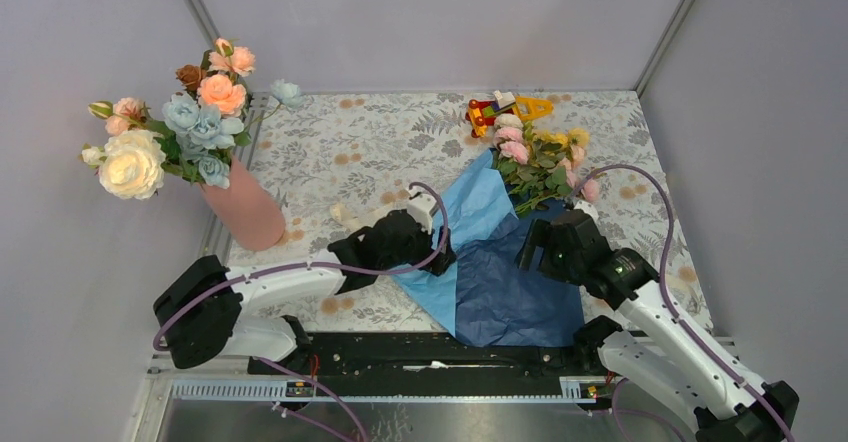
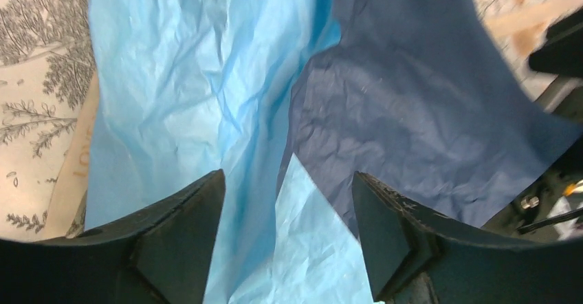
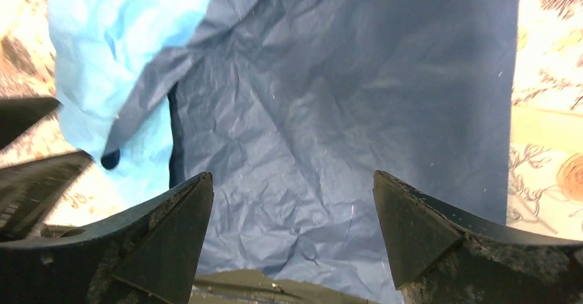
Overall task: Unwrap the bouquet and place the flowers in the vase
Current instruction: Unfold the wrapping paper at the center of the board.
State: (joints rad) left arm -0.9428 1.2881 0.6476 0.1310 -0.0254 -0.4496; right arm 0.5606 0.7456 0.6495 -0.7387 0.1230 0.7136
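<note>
The bouquet's crinkled blue paper (image 1: 490, 262) lies unfolded on the table, light blue on the left and navy on the right. The flowers (image 1: 540, 157), small pink, yellow and cream roses, rest at its far end with their stems on the paper. My left gripper (image 1: 443, 259) is at the paper's left edge; in the left wrist view it (image 2: 288, 174) is open, and a raised light-blue fold (image 2: 309, 249) stands between its fingers. My right gripper (image 1: 532, 247) hovers open over the navy paper (image 3: 330, 111). The salmon-pink vase (image 1: 245, 212) stands at far left.
The vase holds large peach, dusty-blue and cream blooms (image 1: 175, 132). A red-and-yellow toy (image 1: 500, 112) sits just behind the roses. A cream ribbon (image 2: 79, 153) lies on the patterned tablecloth left of the paper. Grey walls enclose the table on three sides.
</note>
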